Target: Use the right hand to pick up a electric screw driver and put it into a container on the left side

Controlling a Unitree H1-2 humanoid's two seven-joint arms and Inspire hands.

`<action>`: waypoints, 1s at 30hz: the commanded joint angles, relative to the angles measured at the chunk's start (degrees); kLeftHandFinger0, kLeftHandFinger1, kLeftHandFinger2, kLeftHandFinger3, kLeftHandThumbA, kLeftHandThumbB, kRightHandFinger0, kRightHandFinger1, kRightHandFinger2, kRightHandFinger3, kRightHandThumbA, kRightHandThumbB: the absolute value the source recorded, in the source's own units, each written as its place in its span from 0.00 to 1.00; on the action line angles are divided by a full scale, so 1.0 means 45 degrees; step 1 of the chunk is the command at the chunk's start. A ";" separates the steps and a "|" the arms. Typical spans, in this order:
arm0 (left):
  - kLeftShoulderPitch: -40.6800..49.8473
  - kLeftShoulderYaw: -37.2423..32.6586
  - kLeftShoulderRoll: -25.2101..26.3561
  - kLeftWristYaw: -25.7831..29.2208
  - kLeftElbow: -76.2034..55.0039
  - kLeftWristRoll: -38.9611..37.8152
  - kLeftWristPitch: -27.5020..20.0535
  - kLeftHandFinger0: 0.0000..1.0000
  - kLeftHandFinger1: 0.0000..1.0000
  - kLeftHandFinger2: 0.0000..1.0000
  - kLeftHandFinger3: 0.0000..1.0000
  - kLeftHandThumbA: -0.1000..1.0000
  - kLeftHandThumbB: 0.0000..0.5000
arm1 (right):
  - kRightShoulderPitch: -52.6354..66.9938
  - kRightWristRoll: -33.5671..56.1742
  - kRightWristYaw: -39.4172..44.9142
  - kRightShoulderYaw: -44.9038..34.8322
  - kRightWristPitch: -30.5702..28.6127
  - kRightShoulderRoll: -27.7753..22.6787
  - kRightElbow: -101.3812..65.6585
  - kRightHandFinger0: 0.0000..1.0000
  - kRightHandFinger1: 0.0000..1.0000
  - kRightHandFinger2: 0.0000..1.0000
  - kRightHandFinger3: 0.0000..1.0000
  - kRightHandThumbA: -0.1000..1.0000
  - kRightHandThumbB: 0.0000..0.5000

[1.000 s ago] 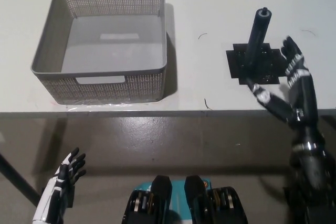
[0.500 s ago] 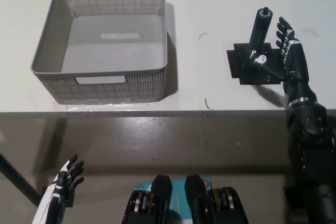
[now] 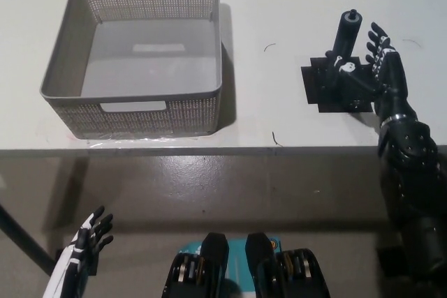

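Black electric screw driver stands upright on a dark pad at 3 o'clock on the white bench. Right robot hand sits against its 3 o'clock side, fingers spread around the shaft, not closed. Grey container lies at 10 o'clock, well apart. Left robot hand rests low at 7 o'clock, fingers apart. Step judged: grasp approach. Next move calls for closing firmly on the shaft before lifting.

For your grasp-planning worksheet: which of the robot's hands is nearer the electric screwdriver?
Right. The black right hand is open right beside the upright electric screwdriver; the white left hand rests far away, below the table edge.
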 commanded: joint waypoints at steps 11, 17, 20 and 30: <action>0.0173 -0.0111 0.0424 -0.0306 -0.0316 -0.0017 -0.0494 1.00 1.00 1.00 1.00 1.00 0.21 | -0.2722 -0.0091 -0.0692 0.0515 -0.1961 -0.0073 0.4743 1.00 1.00 1.00 1.00 0.98 0.83; 0.0189 -0.0148 0.0473 -0.0391 -0.0363 -0.0018 -0.0448 1.00 1.00 1.00 1.00 1.00 0.28 | -0.3282 -0.0017 -0.0789 0.0618 -0.2253 -0.0006 0.5833 1.00 1.00 1.00 1.00 0.97 0.81; 0.0167 -0.0141 0.0481 -0.0423 -0.0325 -0.0038 -0.0533 1.00 1.00 1.00 1.00 1.00 0.29 | -0.3528 -0.0011 -0.0835 0.0659 -0.2233 -0.0005 0.6161 1.00 1.00 1.00 1.00 0.96 0.80; 0.0150 -0.0117 0.0578 -0.0572 -0.0313 -0.0096 -0.0544 1.00 1.00 1.00 1.00 1.00 0.34 | -0.4332 0.0183 -0.0828 0.0578 -0.2116 -0.0021 0.7157 1.00 1.00 1.00 1.00 0.92 0.87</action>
